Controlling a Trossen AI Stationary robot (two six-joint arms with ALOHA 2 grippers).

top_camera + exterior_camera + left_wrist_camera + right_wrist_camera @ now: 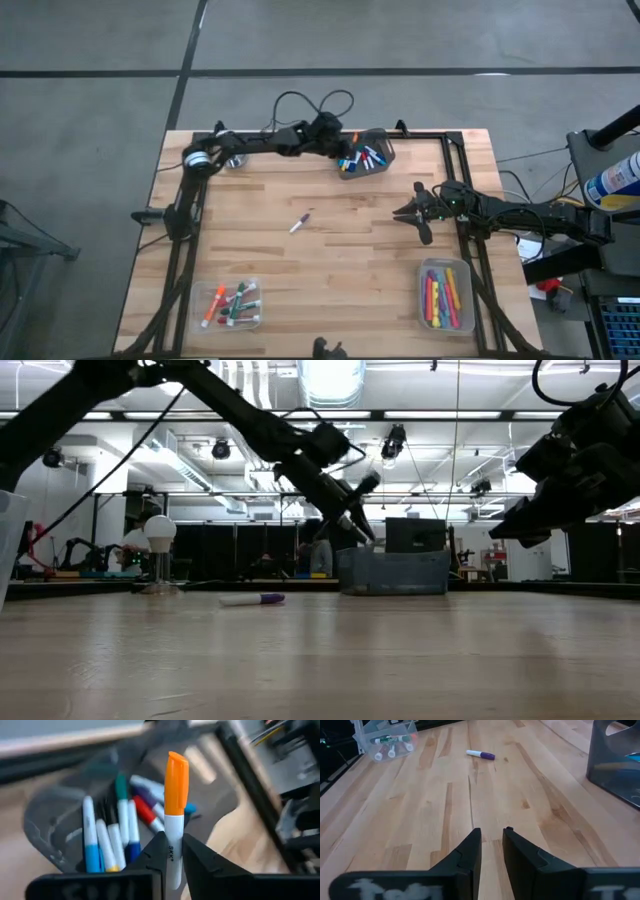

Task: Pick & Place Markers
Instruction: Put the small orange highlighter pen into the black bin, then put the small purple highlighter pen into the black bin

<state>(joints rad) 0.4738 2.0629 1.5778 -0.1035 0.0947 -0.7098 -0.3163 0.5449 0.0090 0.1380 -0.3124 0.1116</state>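
A dark see-through plastic bin with several markers stands at the table's far edge. My left gripper hangs over it, shut on a white marker with an orange cap. In the high view, the left arm reaches along the far edge to the bin, gripper at its left rim. One purple-capped marker lies flat on the wood at mid-table. My right gripper waits near the right edge, fingers slightly apart with nothing between them. My left gripper pinches the marker's white body between its two fingers, below the orange cap. The marker lies along the fingers, and its capped end sticks out past the fingertips. The fingers slant down from the table's left side. The marker is lifted clear above the bin.
A clear tray with several markers sits at the near left corner, and another at the near right. Dark frame rails run along the table's left, far and right edges. Bare wood lies around the purple-capped marker.
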